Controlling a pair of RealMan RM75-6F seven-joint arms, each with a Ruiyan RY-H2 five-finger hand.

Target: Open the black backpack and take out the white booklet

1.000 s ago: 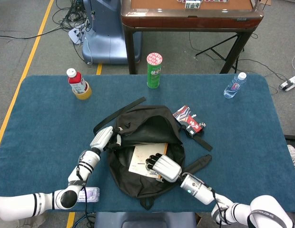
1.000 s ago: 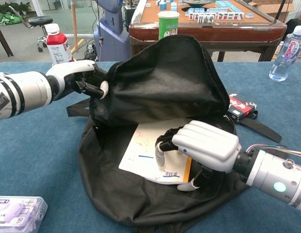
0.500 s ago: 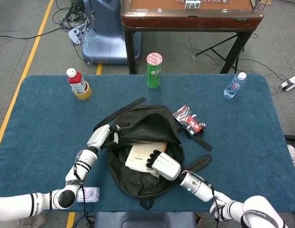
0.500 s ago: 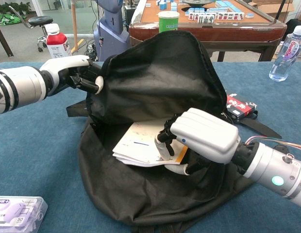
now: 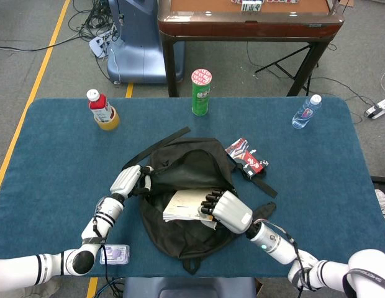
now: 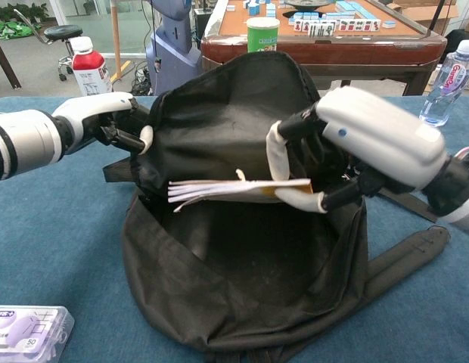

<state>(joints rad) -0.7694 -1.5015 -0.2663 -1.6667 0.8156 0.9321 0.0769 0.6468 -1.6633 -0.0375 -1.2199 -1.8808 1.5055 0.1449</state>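
Observation:
The black backpack (image 5: 180, 186) (image 6: 234, 280) lies open in the middle of the blue table, its flap raised. My left hand (image 5: 129, 180) (image 6: 106, 121) grips the flap's left edge and holds it up. My right hand (image 5: 228, 210) (image 6: 355, 144) pinches the white booklet (image 5: 187, 205) (image 6: 234, 189) by its right end. The booklet hangs level above the bag's opening, pages slightly fanned at its left end, clear of the bag's floor.
A green snack can (image 5: 201, 92) stands behind the bag, a white-capped red juice bottle (image 5: 103, 110) at far left, a water bottle (image 5: 305, 112) at far right. A red and black packet (image 5: 247, 158) lies right of the bag. A small clear box (image 5: 118, 254) sits near the front edge.
My right hand has lifted the booklet from the bag's floor up to the opening and turned it level. The left hand still holds the flap, shifted slightly left.

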